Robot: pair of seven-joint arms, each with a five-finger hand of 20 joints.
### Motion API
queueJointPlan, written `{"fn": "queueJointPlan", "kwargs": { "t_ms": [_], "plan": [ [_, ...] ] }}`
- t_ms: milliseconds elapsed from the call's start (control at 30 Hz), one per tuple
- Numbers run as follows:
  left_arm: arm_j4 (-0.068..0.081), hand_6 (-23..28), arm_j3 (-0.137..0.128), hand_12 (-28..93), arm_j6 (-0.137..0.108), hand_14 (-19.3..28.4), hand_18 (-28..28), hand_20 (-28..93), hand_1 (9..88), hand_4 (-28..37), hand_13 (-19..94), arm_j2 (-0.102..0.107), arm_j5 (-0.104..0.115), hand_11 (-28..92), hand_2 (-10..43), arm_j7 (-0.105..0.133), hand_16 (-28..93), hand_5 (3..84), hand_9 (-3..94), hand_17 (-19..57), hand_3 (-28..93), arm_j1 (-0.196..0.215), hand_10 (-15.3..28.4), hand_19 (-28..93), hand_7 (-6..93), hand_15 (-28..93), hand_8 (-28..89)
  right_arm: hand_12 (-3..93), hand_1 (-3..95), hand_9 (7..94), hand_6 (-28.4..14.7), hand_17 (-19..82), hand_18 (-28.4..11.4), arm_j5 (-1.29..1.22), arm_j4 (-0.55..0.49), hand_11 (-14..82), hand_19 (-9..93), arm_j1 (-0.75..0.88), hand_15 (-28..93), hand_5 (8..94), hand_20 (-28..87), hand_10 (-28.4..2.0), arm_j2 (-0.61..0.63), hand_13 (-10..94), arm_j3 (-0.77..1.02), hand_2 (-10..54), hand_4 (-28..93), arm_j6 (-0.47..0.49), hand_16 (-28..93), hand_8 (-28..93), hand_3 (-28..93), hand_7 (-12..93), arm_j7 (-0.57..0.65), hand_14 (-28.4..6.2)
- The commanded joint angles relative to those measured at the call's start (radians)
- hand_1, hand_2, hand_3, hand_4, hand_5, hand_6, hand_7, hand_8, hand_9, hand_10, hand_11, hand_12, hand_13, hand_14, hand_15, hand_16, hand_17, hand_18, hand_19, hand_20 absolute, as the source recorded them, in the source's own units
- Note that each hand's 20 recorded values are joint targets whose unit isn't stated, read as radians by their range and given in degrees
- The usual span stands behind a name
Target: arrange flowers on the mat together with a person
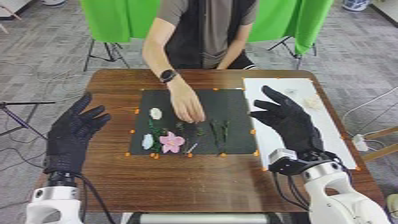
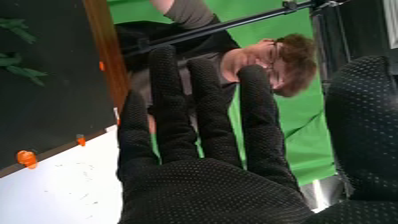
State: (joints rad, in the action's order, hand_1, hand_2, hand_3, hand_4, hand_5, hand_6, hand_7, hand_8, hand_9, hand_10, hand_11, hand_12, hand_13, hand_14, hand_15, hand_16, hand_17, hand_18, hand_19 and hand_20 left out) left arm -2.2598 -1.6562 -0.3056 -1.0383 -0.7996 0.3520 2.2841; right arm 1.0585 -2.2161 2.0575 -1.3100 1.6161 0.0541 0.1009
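Taking the dark mat (image 1: 227, 100) as a clock with 12 toward the person, the pink flower (image 1: 172, 142) lies at 7 o'clock. 2 pale oval pieces lie on the mat, the white piece (image 1: 156, 114) between 9 and 10 o'clock and the bluish piece (image 1: 147, 141) at 8. Leafy greenery (image 1: 155, 128) sits between them, and dark green stems (image 1: 224, 132) lie at 4 o'clock.

The person's hand (image 1: 185, 106) comes in from 12, fingers pointing down over the mat near its middle; whether it has hold of anything, I cannot tell.

The left hand (image 1: 67, 137) is at 9 o'clock, outside the mat, well open with loosely bent fingers, nothing in it. The right hand (image 1: 291, 125) is at 3 o'clock, over the white sheet (image 1: 263, 86). In the right wrist view its fingers (image 2: 213, 115) are nearly straight and spread, the thumb (image 2: 362, 115) wide of them, and it holds nothing.

Orange bits (image 1: 253, 132) dot the mat's border, and the wooden table (image 1: 178, 185) is underneath.
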Motion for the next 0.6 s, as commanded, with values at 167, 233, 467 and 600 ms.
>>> {"fn": "queueJointPlan", "kwargs": {
  "t_ms": [167, 233, 467, 600],
  "plan": [
    [0.005, 7.9, 0.01, 12, 0.018, 26.5, 25.1, 27, 20.9, -28.3, 30, -0.006, -0.003, 23, 6.8, -0.03, -6, 37.4, 38.6, -4.0, 77, -0.006, 19.3, 56, 5.6, 52, -7, 15.7, 26.2, 47.3, 3.6, 4, -17.1, 0.016, 0.006, 14.8, 34, -0.008, 37, 41.9, 21, -12.6, -0.014, 39, -0.019, -1.4, -28, -0.003, 17, -15, 74, 18, 0.025, -14.1],
    [0.005, 8.0, 0.009, 12, 0.018, 26.5, 25.1, 27, 20.9, -28.3, 30, -0.006, -0.005, 23, 6.8, -0.034, -6, 37.4, 38.6, -4.0, 77, -0.008, 19.4, 56, 5.6, 52, -7, 15.7, 26.2, 47.3, 3.6, 4, -17.1, 0.018, 0.005, 14.9, 34, -0.005, 37, 41.9, 21, -12.6, -0.013, 39, -0.02, -1.4, -28, -0.004, 17, -15, 74, 18, 0.027, -14.1],
    [0.005, 8.0, 0.009, 12, 0.016, 26.4, 25.2, 27, 21.0, -28.3, 30, -0.006, -0.001, 23, 6.7, -0.032, -7, 37.3, 38.6, -4.1, 77, -0.009, 19.4, 56, 5.8, 52, -7, 15.6, 26.3, 47.7, 3.6, 4, -17.1, 0.044, 0.009, 15.3, 35, -0.018, 37, 42.0, 21, -12.6, 0.0, 39, -0.016, -1.4, -28, -0.016, 16, -15, 74, 18, 0.043, -14.1],
    [0.003, 8.1, 0.01, 12, 0.013, 26.4, 25.2, 27, 21.0, -28.3, 30, -0.003, -0.002, 24, 6.7, -0.033, -7, 37.3, 38.6, -4.1, 77, -0.01, 19.4, 56, 5.8, 52, -7, 16.1, 26.8, 50.2, 3.2, 5, -17.3, 0.206, 0.0, 18.0, 37, -0.04, 41, 42.7, 22, -13.4, 0.054, 41, -0.005, -1.4, -28, -0.096, 17, -15, 74, 18, 0.076, -14.1]
  ]
}}
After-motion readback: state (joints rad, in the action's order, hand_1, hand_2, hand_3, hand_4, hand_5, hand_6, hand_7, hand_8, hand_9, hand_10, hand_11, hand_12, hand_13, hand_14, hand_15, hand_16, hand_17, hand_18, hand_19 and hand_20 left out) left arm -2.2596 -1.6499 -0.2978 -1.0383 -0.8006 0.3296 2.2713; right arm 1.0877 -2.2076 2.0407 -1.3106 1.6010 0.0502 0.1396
